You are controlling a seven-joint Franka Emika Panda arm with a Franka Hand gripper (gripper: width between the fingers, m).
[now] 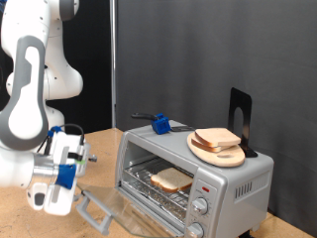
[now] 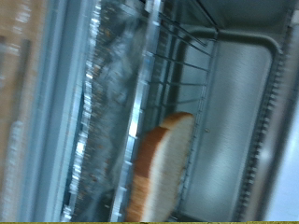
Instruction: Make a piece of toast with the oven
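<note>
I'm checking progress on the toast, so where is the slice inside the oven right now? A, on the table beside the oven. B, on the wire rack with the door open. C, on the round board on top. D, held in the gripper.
B: the slice lies on the wire rack inside the oven, whose door hangs open; the gripper is apart from it.

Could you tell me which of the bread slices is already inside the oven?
The slice lying on the wire rack inside the open oven. The other two slices sit on the round board on top of the oven.
</note>
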